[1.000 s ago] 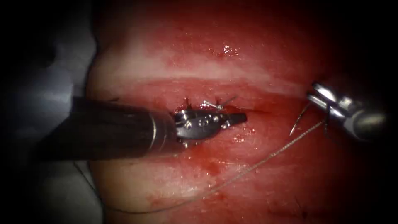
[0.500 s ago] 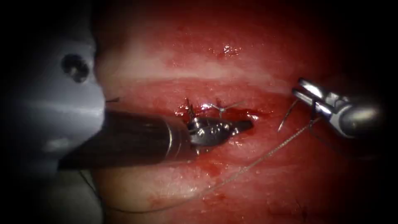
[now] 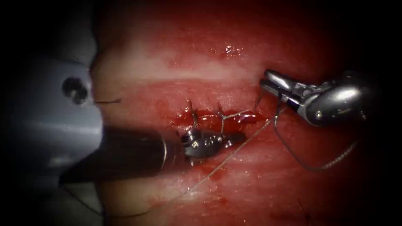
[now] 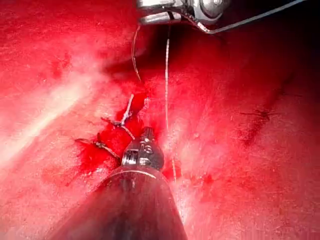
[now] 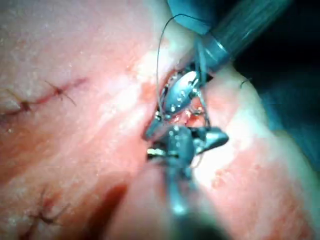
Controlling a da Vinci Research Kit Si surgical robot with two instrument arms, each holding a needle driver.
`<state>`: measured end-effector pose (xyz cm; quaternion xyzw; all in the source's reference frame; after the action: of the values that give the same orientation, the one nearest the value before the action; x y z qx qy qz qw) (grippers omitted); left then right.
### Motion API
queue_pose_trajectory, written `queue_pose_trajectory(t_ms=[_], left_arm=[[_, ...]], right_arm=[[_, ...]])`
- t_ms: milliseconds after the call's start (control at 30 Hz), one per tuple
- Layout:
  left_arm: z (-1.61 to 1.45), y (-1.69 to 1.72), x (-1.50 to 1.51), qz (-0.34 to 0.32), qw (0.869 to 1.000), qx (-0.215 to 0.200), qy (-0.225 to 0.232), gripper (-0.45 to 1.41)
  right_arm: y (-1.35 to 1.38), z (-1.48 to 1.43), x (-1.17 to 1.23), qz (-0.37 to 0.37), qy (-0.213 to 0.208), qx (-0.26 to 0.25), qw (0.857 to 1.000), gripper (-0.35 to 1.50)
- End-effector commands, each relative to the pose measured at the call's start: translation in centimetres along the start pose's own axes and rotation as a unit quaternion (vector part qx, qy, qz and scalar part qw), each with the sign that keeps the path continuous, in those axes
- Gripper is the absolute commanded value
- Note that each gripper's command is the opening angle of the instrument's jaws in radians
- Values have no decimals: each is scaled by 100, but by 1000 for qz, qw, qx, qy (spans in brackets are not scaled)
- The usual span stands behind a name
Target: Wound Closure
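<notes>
We see the tissue with its cut running across the middle, two stitches with short cut ends of thread already lying over it and red fluid pooled at its left part. The tissue's left edge falls off to a plain grey background. There is open tissue above the cut and toward the near edge; the room between the two tools is narrow.

The left end effector comes in from the left and lies just below the cut, its tip by the stitches. Its jaws look closed and we see nothing held in them; in the left wrist view the left end effector points at the cut's near lip.

The right end effector sits at the right end of the cut, jaws clamped on the needle near its rear end. The needle's curve hangs down toward the cut; we cannot tell whether its point touches the tissue. The thread runs from the right tool in a loop on the right, and another strand runs diagonally down-left across the tissue, passing just beside the left tool's tip.
</notes>
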<state>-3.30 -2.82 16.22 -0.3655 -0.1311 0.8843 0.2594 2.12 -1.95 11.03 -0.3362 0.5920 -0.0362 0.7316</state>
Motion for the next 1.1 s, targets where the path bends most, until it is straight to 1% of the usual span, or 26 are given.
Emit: queue_pose_trajectory(t_ms=[33, 300, 533, 867, 1100], left_arm=[[7, 11, -6, -3, 1000, -5, 0, -13], [0, 22, 8, -9, 1000, -17, 2, -10], [-4, 28, 17, -12, 1000, -19, 3, -8], [-2, 30, 19, -13, 1000, -19, 3, -6], [-1, 31, 19, -13, 1000, -19, 3, -6]], right_arm=[[-11, 4, -6, -8, 3, -2, 1000, -35], [-25, 6, -25, -28, 5, -8, 1000, -35], [-26, 9, -35, -51, 4, -16, 999, -35], [-46, 15, -50, -67, -2, -6, 998, -35], [-51, 13, -55, -70, -7, 3, 997, -35]])
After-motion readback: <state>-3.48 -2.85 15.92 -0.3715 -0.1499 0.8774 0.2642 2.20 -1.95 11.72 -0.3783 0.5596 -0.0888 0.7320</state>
